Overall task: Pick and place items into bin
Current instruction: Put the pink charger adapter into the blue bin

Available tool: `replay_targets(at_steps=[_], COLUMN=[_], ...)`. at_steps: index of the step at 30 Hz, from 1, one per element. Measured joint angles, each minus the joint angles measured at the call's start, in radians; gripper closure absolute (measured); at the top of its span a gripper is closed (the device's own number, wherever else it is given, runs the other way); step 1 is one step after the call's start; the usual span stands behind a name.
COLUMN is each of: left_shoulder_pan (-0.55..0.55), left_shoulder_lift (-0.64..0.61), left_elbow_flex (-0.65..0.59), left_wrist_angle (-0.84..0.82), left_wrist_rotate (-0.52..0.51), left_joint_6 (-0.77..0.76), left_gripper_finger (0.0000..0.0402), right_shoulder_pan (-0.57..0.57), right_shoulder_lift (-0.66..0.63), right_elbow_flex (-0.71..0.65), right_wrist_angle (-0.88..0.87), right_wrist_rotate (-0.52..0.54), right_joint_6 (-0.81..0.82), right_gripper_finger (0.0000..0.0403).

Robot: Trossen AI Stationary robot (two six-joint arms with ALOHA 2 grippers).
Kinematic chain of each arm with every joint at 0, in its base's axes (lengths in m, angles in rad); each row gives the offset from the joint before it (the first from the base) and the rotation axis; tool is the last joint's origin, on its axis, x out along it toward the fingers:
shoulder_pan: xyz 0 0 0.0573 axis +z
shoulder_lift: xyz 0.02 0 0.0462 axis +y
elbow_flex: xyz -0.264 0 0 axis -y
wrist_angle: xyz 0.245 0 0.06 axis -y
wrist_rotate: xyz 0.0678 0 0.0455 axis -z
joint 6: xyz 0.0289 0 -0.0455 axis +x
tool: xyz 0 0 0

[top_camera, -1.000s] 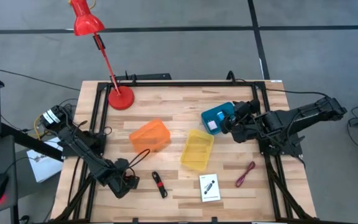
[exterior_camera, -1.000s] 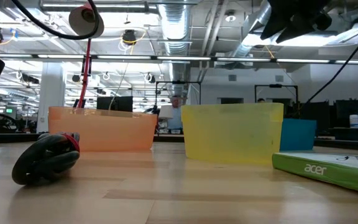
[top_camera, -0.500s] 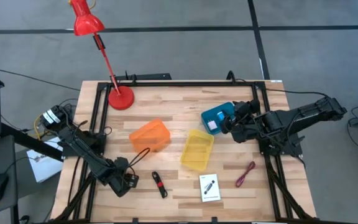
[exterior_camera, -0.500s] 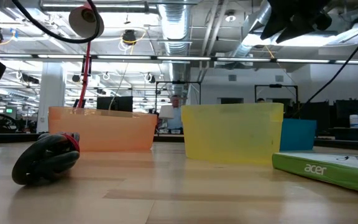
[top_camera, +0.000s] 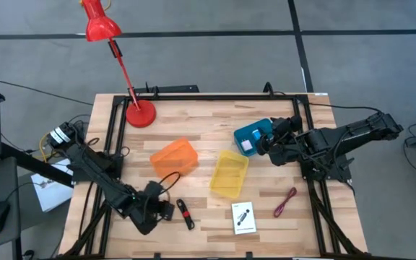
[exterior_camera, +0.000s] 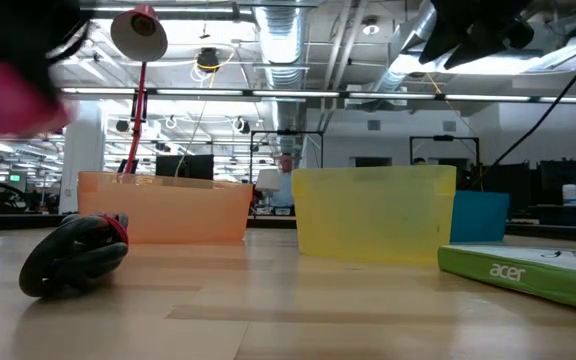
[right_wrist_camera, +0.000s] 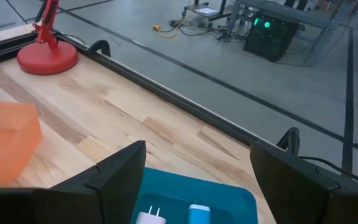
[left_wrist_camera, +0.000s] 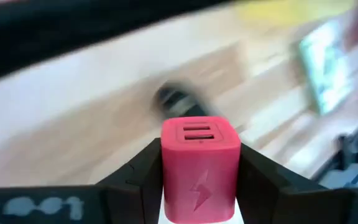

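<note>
Nearest the front edge of the table [top_camera: 215,144], the left gripper [top_camera: 161,210] has its two fingers clamped on the sides of a pink cube [left_wrist_camera: 199,168] — a charger block with two slots and a lightning mark on its face — carried clear of the wood, so it shows as a pink blur high in the low view. Just beside that gripper lies the bundled black cable with a red tie, and further along the front edge the flat white-topped acer box and the dark red cord [top_camera: 285,201], all loose on the boards and waiting. Mid-table sit the orange bin [top_camera: 173,157] and the yellow bin [top_camera: 230,173], side by side but apart; the orange one is closer to the held cube, so it is probably the target. Beyond them the right gripper [top_camera: 263,141] hovers with fingers spread wide and empty over the blue bin [top_camera: 251,133], which already holds a white cube and a blue one. At the far corner stands the red desk lamp [top_camera: 140,113] — not for binning.
</note>
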Motion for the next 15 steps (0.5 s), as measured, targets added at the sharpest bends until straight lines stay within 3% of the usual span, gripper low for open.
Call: replay_targets(at_steps=[4, 8, 11, 15], left_shoulder_pan=[0.123, 0.305, 0.467, 0.672], left_shoulder_lift=[0.0, 0.0, 0.0, 0.0], left_elbow_flex=[0.12, 0.195, 0.233, 0.237], left_wrist_angle=[-0.133, -0.195, -0.156, 0.039], left_wrist_rotate=[-0.024, -0.023, 0.0, 0.077], left_joint_6=[0.218, 0.534, 0.81, 1.17], left_gripper_finger=[0.0266, 0.0266, 0.0266, 0.0266], right_shoulder_pan=[0.0, 0.0, 0.0, 0.036], right_shoulder_lift=[0.0, 0.0, 0.0, -0.01], right_elbow_flex=[0.0, 0.0, 0.0, 0.0], right_wrist_angle=[0.0, 0.001, -0.004, -0.096], right_wrist_rotate=[0.002, 0.002, 0.001, -0.022], right_joint_6=[0.0, 0.003, 0.015, 0.07], right_gripper_finger=[0.0117, 0.0117, 0.0117, 0.0117])
